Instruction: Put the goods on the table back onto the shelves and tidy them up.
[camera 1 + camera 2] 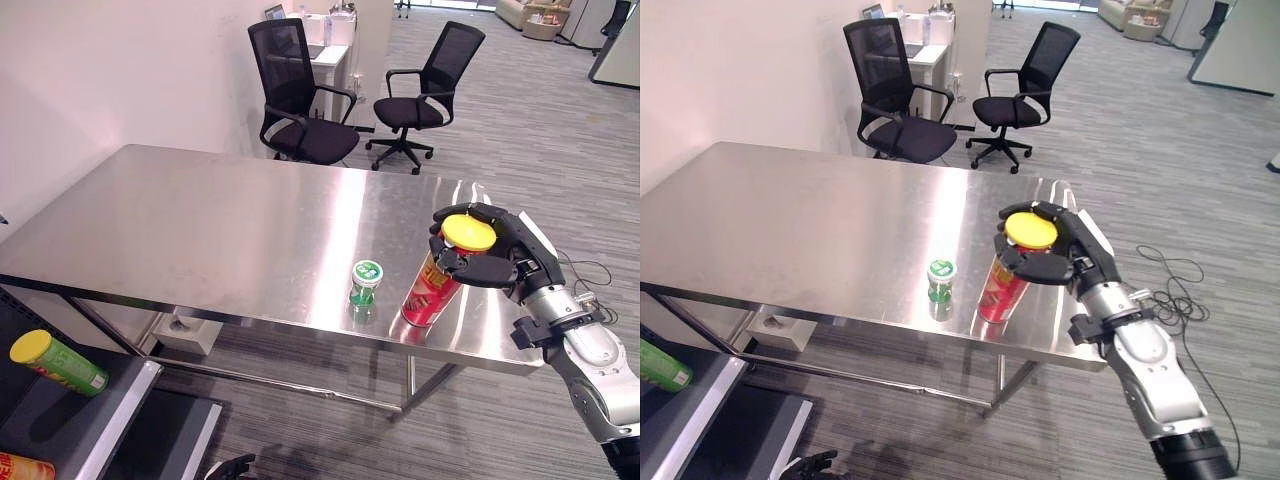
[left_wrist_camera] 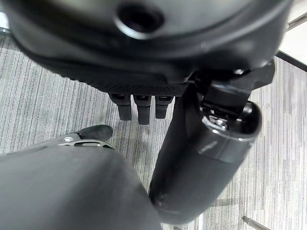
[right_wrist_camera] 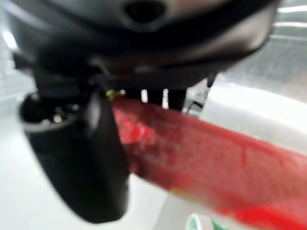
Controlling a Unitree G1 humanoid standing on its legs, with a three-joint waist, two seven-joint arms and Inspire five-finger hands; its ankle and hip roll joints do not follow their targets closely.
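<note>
The red cylindrical can (image 3: 201, 153) is blurred; the orange can (image 1: 22, 467) on the lower shelf is cut off by the picture's edge.

The room was evenly and brightly lit from overhead. The steel table (image 1: 230, 230) carried a broad pale sheen, with a bright streak of glare running toward its far right corner. A red can (image 1: 432, 290) and a small green-capped bottle (image 1: 364, 290) near the front edge threw faint mirrored reflections onto the metal. Soft shadows lay on the floor under the two office chairs (image 1: 300, 95). In the right wrist view the red can was smeared and out of focus; the right hand (image 3: 81, 158) loomed dark and blurred.
</note>
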